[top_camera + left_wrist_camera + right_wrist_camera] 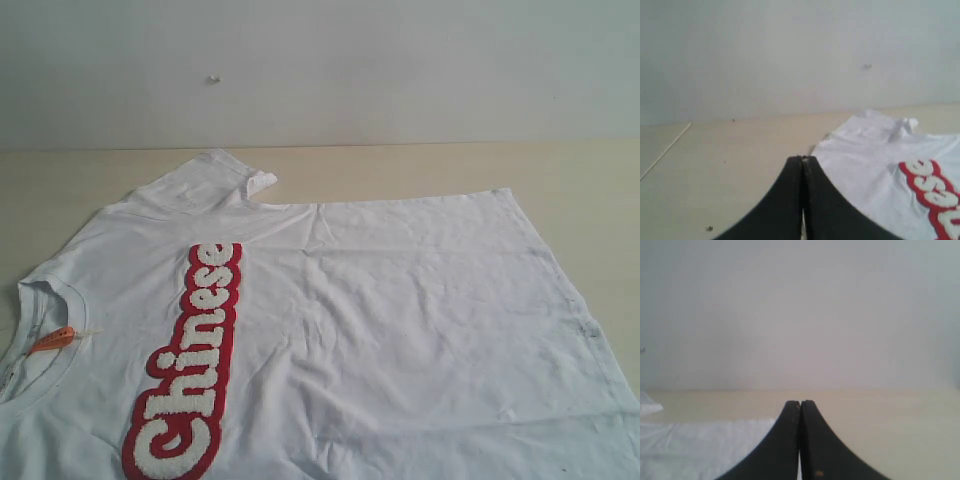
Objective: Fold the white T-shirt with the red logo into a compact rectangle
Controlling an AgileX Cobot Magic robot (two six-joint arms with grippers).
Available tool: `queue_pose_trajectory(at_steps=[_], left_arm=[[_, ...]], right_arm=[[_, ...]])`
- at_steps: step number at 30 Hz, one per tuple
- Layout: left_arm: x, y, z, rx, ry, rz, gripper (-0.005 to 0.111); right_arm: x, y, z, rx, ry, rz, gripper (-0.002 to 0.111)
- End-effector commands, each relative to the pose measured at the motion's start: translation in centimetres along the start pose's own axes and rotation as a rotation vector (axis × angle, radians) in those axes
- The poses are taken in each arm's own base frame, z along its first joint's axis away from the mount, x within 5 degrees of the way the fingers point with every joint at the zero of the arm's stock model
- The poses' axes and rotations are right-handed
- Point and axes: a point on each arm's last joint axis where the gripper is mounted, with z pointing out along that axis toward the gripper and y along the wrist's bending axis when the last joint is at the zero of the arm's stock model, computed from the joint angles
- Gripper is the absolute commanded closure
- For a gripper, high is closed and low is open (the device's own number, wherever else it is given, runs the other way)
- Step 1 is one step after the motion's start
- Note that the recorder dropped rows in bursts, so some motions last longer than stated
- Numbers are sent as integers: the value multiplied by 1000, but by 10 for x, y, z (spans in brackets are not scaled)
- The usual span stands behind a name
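Shirt laid flat, not yet folded. The white T-shirt (400, 320) is spread face-up on the pale table (420, 165), turned sideways in the exterior view: collar (40, 300) at 9 o'clock, with its orange neck tag (52, 340), hem toward 3 o'clock. One sleeve (205, 185) points to 12 o'clock, its cuff turned up. The red logo (190, 365) runs as a band from 6 o'clock up toward the middle.

Grippers: neither shows in the exterior view. Left gripper (803, 160) has its black jaws pressed together, nothing between them, held level above the table, pointing toward the far wall. Right gripper (800, 402) likewise closed and empty, with white cloth near it on one side.

Handling, as a judgement: thin cotton, light and limp, so it will drape and drag rather than hold a line. Wrinkles across the body suggest it will bunch if pulled from one point. The fuzzy logo band looks thicker and probably stiffer, so a crease across it may resist. Sensible holds would be a sleeve seam and a hem corner, both jaws opened first, pinching top layer and back together.

Not resolved: near sleeve and lower body are cut off at 6 o'clock. Grey marks by the hem (585, 325) are too small to identify. How high either gripper sits above the table cannot be told.
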Motion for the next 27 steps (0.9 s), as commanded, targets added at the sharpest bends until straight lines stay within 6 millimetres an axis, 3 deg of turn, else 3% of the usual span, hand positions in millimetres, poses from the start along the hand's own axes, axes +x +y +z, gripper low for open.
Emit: queue_pose_trajectory(at_steps=[1, 7, 16, 21, 27], left_arm=[[-17, -2, -2, 27, -187, -29, 107], [-35, -4, -8, 95, -390, -249, 107], [-58, -5, -19, 233, -601, -509, 107], [-96, -5, -32, 290, -647, -538, 107], [-161, -3, -37, 245, -608, -377, 107]], right_arm=[[-15, 1, -2, -7, -178, -4, 108], [-29, 1, -5, -20, -341, 56, 108], [-51, 4, -16, -145, -577, 311, 108], [-86, 13, -27, -241, -657, 286, 108], [-133, 14, -34, -233, -636, 269, 108]])
